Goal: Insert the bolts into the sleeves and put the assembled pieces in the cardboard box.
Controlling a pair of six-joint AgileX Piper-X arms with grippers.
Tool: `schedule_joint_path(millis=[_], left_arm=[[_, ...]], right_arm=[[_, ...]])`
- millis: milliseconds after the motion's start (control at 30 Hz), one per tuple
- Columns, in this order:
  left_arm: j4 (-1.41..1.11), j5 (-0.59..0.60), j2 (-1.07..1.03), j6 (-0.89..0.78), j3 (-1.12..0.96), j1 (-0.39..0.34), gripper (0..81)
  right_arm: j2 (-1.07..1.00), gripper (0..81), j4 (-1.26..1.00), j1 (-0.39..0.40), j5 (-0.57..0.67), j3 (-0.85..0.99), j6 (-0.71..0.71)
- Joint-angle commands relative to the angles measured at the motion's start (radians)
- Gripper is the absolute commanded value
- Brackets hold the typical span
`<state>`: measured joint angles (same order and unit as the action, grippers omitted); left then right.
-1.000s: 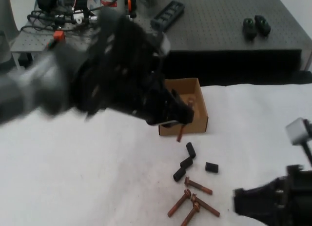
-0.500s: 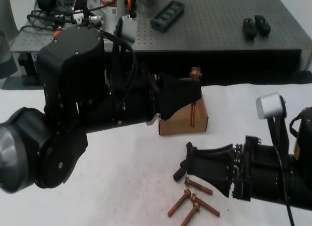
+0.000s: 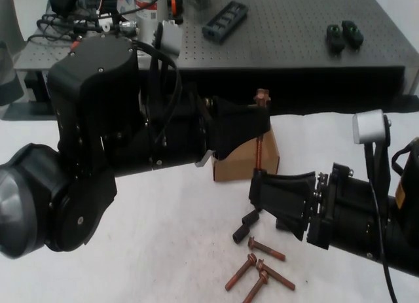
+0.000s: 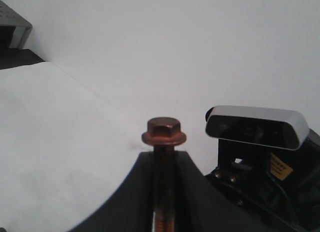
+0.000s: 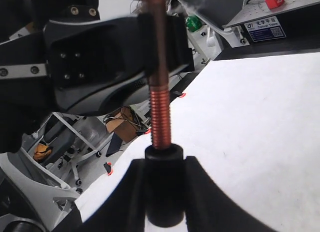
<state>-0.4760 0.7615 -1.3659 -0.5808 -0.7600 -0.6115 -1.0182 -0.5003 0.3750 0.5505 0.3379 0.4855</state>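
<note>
Both grippers of mine are clamped on parts. From the high view, my left gripper (image 3: 257,125) squeezes a copper bolt (image 3: 261,136) by its shank and holds it upright, head on top, in front of the cardboard box (image 3: 236,167), which sits on the white cloth (image 3: 163,250). My right gripper (image 3: 258,188) is just under the bolt's lower end; from here I cannot make out what it carries. Nearer to me on the cloth lie 4 loose sleeves (image 3: 246,226), 2 of them end to end, and beside them 4 loose bolts (image 3: 262,270) in a small scatter, well apart from the box.

From my left wrist, the bolt's flanged hex head (image 4: 164,134) stands clear above my 2 fingertips, which press on the shank from either side. My other arm's camera (image 4: 257,127) is close behind it.

From my right wrist, my 2 fingers pinch a black sleeve (image 5: 164,192), upright. The bolt's threaded end (image 5: 160,119) comes straight down and meets the sleeve's top opening; how far it goes in, I cannot tell. Above, my left gripper grips the smooth part of the shank.
</note>
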Motion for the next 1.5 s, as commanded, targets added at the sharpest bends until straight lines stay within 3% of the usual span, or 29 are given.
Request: schedule_joint_path(millis=[0, 600, 667, 733, 800, 867, 933, 1100, 1267, 1467], left_arm=[[-0.003, 0.021, 0.011, -0.021, -0.006, -0.001, 0.7], [0.019, 0.102, 0.011, -0.019, -0.006, -0.001, 0.1], [0.019, 0.102, 0.011, -0.019, -0.006, -0.001, 6.6], [0.019, 0.083, 0.011, -0.019, -0.006, -0.001, 20.7], [0.023, 0.046, 0.011, -0.017, -0.006, -0.001, 41.6], [0.048, -0.008, 0.011, -0.017, -0.006, 0.001, 54.5], [0.089, -0.024, 0.011, 0.004, -0.006, 0.008, 55.3], [0.277, -0.076, 0.011, 0.136, -0.006, 0.032, 50.2], [0.512, -0.222, 0.008, 0.289, -0.006, 0.039, 50.2], [0.659, -0.361, 0.001, 0.358, -0.006, 0.039, 50.2]], right_arm=[[-0.002, 1.0, -0.062, 0.0, -0.034, 0.006, -0.011], [-0.002, 1.0, -0.095, 0.0, -0.056, 0.006, -0.06], [-0.002, 1.0, -0.098, -0.007, -0.069, 0.006, -0.06], [-0.002, 1.0, -0.089, -0.015, -0.069, 0.006, -0.083], [-0.002, 1.0, -0.089, -0.035, -0.069, 0.006, -0.102], [-0.002, 1.0, -0.082, -0.072, -0.069, 0.015, -0.121], [-0.008, 1.0, -0.033, -0.113, -0.087, 0.043, -0.153], [-0.134, 1.0, 0.361, -0.201, -0.247, 0.275, -0.375], [-0.448, 1.0, 0.666, -0.197, -0.406, 0.624, -0.551], [-0.837, 1.0, 0.919, -0.169, -0.566, 1.063, -0.646]])
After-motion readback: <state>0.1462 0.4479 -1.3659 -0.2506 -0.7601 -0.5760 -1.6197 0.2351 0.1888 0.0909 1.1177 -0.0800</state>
